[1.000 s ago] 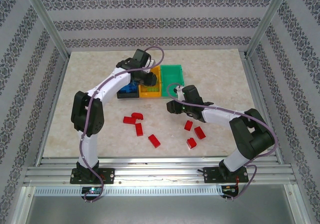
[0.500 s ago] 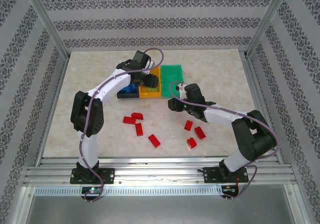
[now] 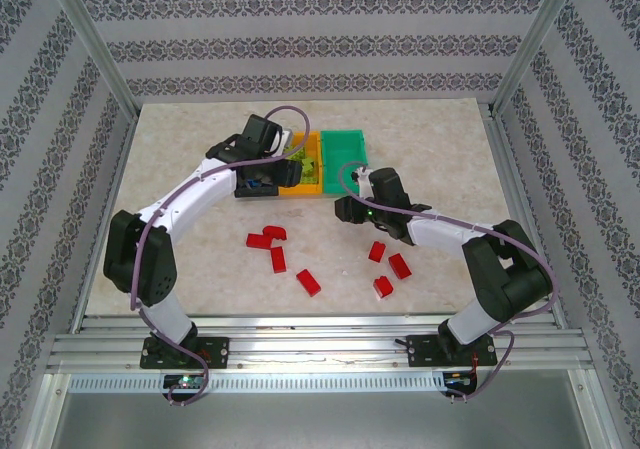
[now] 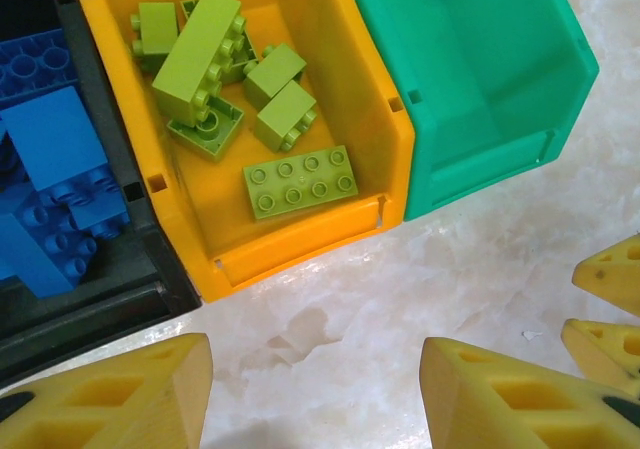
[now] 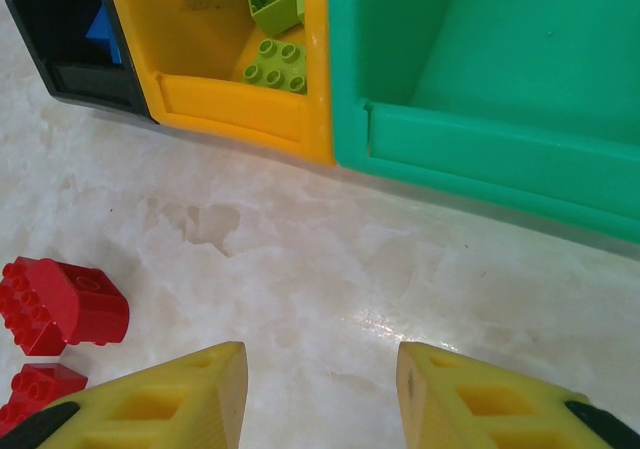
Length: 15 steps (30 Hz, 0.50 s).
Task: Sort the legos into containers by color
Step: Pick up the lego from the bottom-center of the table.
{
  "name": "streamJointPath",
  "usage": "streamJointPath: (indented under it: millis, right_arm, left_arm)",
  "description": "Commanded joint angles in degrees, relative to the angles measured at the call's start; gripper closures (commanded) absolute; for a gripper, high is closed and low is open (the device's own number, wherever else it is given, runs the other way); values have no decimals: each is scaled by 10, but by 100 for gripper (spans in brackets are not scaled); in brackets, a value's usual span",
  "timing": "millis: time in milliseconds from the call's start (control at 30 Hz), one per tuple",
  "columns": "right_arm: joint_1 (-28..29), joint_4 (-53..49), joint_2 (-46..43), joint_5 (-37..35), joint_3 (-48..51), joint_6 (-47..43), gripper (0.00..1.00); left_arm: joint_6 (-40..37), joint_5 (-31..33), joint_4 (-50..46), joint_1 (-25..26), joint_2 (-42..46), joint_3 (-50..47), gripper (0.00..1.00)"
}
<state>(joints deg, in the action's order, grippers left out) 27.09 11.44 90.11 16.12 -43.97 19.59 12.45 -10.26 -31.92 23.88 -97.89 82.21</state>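
Left of the orange-yellow bin, touching its left wall, sits the black bin, with blue legos piled inside it. Just nearer than the orange-yellow bin's near wall, the left pincer hangs over the marbled tabletop. Its two yellow fingers stand wide apart with bare tabletop between them, and it grips nothing.

Inside the orange-yellow bin lie the lime green legos. One flat eight-stud brick sits close to the near wall. The others are heaped toward the far left corner, with a long brick resting tilted on top of them.

Against the orange-yellow bin's right wall, touching it, stands the green bin, so the three bins form one row with their long sides together.

To the near right of the orange-yellow bin, apart from its wall, the right pincer sits low over the tabletop. It points toward the seam between that bin and the green one. Its fingers are moderately parted, with tabletop showing in the gap and nothing held.

The red legos are all out on the tabletop, nearer than the orange-yellow bin. Four are scattered nearer and slightly left of it, two of them close together. Three more lie nearer and to its right. In the right wrist view, three red ones lie beyond and left of the right pincer's left finger.
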Motion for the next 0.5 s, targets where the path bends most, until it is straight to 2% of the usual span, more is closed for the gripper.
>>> streamJointPath:
  millis: [0,133,300,467]
  right_arm:
    - [-4,20,-4,15,12,6,56]
    - [-4,22,-7,28,12,6,56]
    - [2,-12,-13,83,-6,1,55]
    - [51,-47,-19,85,-1,5,55]
  left_arm:
    - [-21,12,12,-6,2,18,42]
    - [-31,24,7,-7,13,16,43]
    - [-28,37,6,-7,29,15,43]
    - [-26,38,7,-8,37,12,43]
